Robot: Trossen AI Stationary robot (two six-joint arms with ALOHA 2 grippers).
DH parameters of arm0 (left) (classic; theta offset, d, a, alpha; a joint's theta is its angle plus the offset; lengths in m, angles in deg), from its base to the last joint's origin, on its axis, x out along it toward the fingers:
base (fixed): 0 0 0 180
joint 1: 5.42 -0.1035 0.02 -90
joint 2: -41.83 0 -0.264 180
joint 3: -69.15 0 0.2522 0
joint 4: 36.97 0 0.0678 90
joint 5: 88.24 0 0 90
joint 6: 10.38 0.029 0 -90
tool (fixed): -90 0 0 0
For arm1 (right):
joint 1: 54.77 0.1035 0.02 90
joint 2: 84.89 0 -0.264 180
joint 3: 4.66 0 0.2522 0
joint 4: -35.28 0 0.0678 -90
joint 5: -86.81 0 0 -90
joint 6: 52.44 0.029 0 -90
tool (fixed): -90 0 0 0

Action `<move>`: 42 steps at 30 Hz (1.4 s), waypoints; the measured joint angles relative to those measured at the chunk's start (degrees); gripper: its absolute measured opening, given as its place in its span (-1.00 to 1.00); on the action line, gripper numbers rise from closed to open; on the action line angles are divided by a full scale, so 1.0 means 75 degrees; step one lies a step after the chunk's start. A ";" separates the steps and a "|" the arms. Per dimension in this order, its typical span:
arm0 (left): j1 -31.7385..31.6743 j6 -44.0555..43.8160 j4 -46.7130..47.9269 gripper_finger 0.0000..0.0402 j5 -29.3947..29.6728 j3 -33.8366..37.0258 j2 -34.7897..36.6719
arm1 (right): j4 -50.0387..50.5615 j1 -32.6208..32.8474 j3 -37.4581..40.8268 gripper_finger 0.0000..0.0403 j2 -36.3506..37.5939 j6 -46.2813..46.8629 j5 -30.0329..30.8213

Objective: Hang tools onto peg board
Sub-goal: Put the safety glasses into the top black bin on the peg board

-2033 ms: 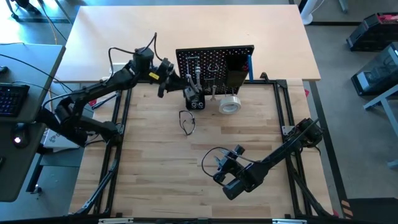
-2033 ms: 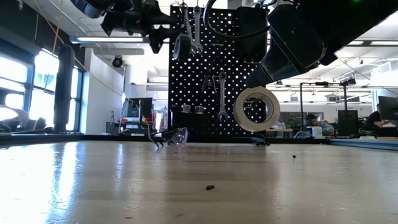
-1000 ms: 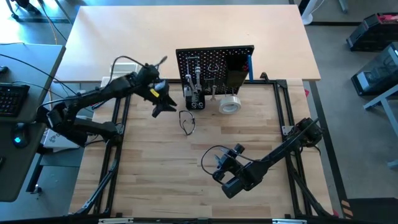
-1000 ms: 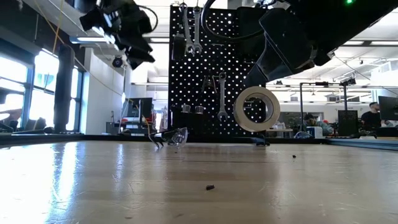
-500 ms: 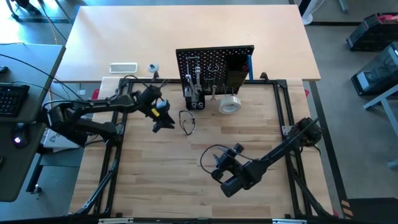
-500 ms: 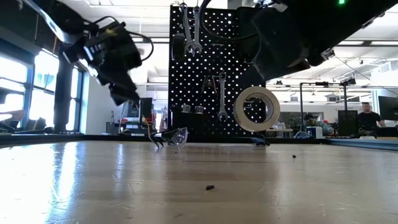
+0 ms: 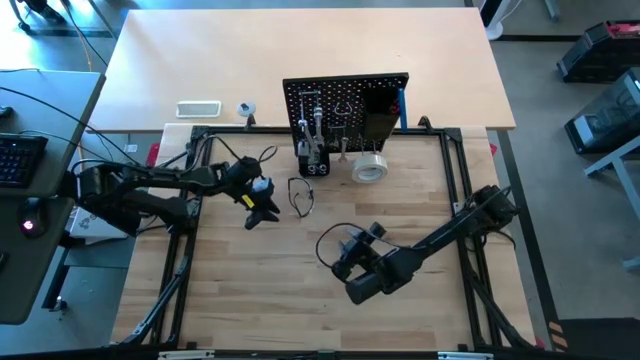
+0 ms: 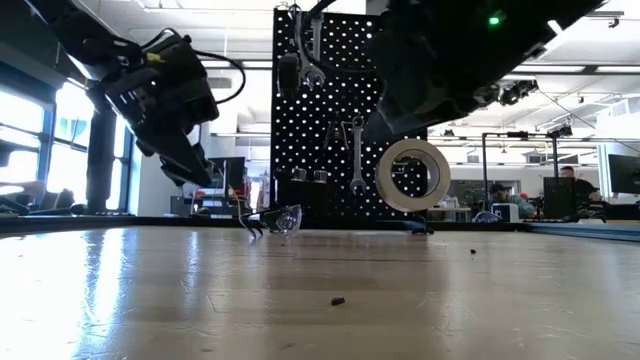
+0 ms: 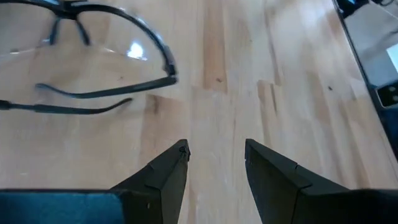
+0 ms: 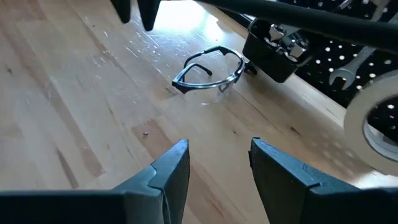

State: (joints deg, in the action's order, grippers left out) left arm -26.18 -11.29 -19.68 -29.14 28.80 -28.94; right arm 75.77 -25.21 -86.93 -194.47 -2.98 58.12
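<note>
Above the pale wooden table (image 7: pixel 300 290), my left hand (image 7: pixel 262 212) hovers with fingers apart and empty, just beside the clear safety glasses (image 7: pixel 301 195). The low view shows silver wrenches (image 8: pixel 312 45) hanging on the black perforated peg board (image 8: pixel 345 120), with the pale tape roll (image 8: pixel 412 175) at its foot. My right hand (image 7: pixel 345 262) waits open over bare boards, well apart from the board, with free room around.

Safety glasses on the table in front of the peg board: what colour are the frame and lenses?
Dark frame, clear lenses on the safety glasses; clearest in the right wrist view.
</note>
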 joint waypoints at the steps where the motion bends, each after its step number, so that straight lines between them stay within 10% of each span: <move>1: 0.0081 0.0003 -0.0008 -0.24 0.0017 0.0005 -0.0003 | -0.0135 -0.0056 0.0000 -0.19 0.0000 -0.0152 -0.0041; 42: 0.1984 0.0612 -0.1266 -0.24 0.4039 0.0006 -0.0421 | -0.3802 -0.1304 0.0000 -0.19 -0.1108 -0.3320 -0.1446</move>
State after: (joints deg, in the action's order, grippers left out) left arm -11.29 -6.70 -29.18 1.16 28.84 -32.09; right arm 47.26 -34.99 -86.93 -202.78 -27.88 47.27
